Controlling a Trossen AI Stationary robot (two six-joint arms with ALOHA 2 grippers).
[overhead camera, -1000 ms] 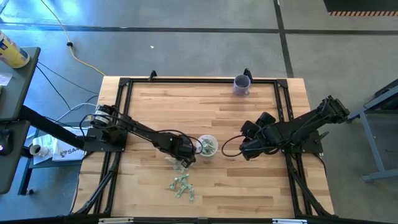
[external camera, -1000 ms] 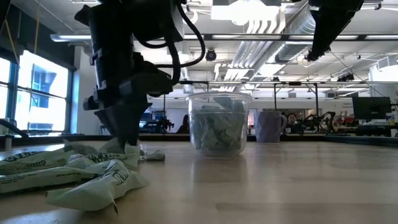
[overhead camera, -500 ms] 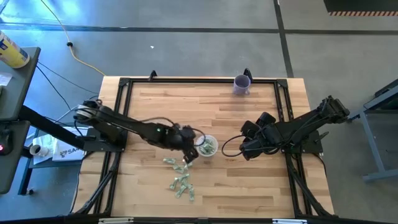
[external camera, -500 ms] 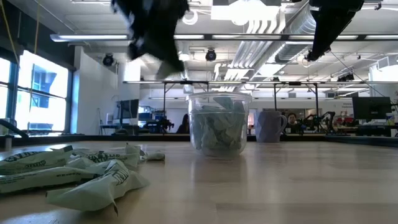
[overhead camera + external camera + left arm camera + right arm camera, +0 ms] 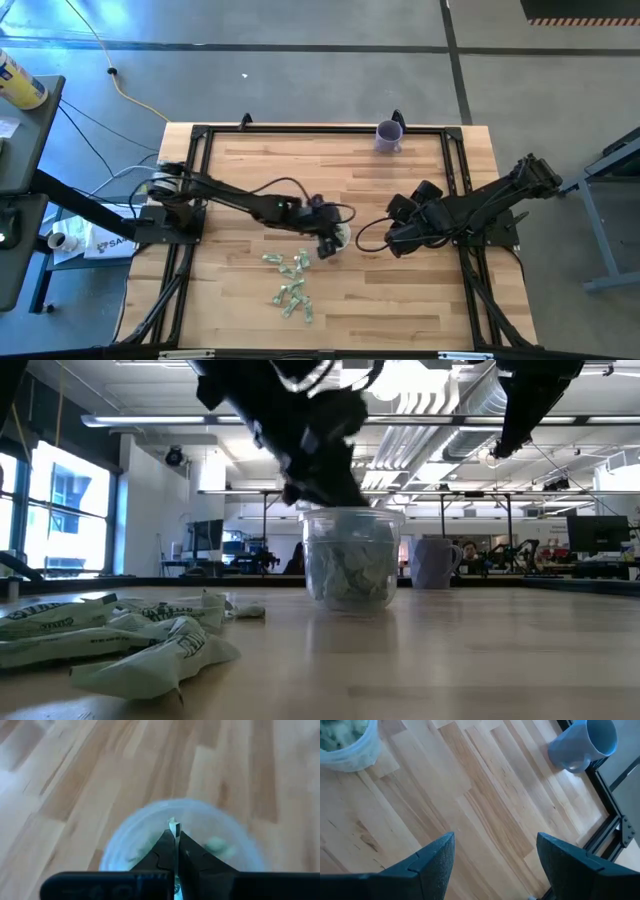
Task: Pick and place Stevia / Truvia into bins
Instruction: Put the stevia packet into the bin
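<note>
Jaws of left gripper (image 5: 174, 836) pinched on one sachet (image 5: 172, 826), directly above cup (image 5: 125, 845). Right gripper (image 5: 492, 851) spread, idle, well apart. I judge sachets light, limp, slippery; grip mid-body. Spare sachets (image 5: 291, 290) lie near.

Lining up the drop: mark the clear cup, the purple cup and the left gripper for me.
clear cup (image 5: 349, 565), low view, its front wall.
purple cup (image 5: 389, 136), high view, its rim.
left gripper (image 5: 174, 840), left wrist view, between its fingertips, shut on a sachet (image 5: 172, 826) over the clear cup.
</note>
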